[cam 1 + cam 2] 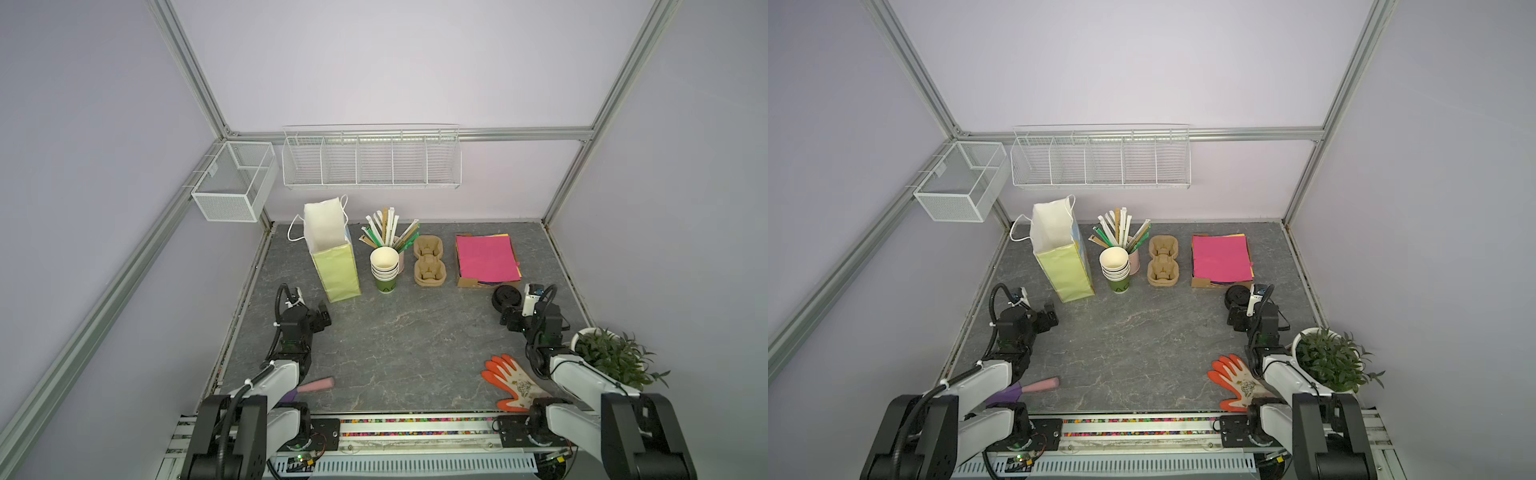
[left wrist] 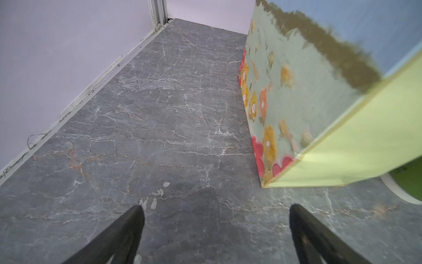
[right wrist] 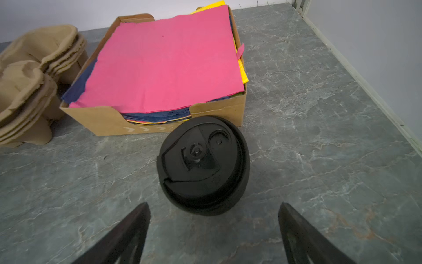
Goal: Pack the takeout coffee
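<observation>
- Behind the right fingers, an orange-and-white glove (image 1: 513, 380) lies flat on the table (image 1: 395, 345), with a potted plant (image 1: 615, 359) just outside it
- Behind the left fingers lies a pink-handled tool (image 1: 318, 384), its other end hidden under the arm
- The left gripper (image 2: 217, 206) has its fingers spread wide, with only bare table between them and nothing touched
- Ahead of the left fingers and off to their right stands the bag (image 2: 296, 102), upright with its mouth open in both top views; its near corner is close to the fingertips but apart from them
- The right gripper (image 3: 214, 205) has its fingers spread wide and released, gripping nothing
- The coffee (image 3: 202, 164), all black with its lid on, stands upright on the table directly ahead of the right fingers, centred on their gap; neither finger touches it, and whether its base has passed the line of the tips is hard to tell from this angle
- Just beyond the coffee, a cardboard box (image 3: 109, 121) holds a pile of napkins (image 3: 164, 61), pink on top with blue and yellow beneath
- Ahead and left of the right fingers, a stack of carriers (image 3: 27, 91) sits beside the box
- Between the carriers and the bag, well ahead of both pairs of fingers, a stack of green cups (image 1: 385, 270) stands in front of a holder of wrapped straws (image 1: 390, 232)
- Farthest, up on the walls, hang a long wire rack (image 1: 372, 160) and a mesh basket (image 1: 232, 183)
</observation>
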{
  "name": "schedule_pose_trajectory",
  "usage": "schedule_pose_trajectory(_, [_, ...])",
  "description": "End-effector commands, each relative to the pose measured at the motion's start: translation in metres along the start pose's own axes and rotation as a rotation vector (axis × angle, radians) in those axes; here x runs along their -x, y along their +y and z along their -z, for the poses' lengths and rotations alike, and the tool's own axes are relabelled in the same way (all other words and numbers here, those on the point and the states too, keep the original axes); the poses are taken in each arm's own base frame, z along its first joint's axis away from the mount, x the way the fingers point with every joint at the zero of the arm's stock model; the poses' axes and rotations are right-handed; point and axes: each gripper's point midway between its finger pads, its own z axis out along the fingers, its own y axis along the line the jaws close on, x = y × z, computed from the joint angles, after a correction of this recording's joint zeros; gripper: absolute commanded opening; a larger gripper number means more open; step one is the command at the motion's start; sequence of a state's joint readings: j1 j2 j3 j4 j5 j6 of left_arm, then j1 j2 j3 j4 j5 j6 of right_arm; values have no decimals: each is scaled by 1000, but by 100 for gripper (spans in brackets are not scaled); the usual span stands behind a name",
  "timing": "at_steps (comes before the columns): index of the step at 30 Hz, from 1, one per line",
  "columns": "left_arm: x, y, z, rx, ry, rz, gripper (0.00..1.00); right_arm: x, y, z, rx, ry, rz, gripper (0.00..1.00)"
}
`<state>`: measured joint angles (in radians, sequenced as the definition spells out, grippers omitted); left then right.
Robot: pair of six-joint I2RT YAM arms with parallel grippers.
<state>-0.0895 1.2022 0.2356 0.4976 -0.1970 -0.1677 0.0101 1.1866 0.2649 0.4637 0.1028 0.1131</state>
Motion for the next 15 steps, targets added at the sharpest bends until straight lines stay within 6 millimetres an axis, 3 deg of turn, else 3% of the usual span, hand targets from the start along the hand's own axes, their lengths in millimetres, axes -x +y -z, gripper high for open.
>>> schedule_pose_trajectory(1, [65, 10, -46, 137, -237, -62, 99, 51, 8, -48, 42, -180, 134, 88])
schedule_pose_trajectory(15, [65, 9, -46, 136, -237, -60, 99, 52, 8, -48, 42, -182, 134, 88])
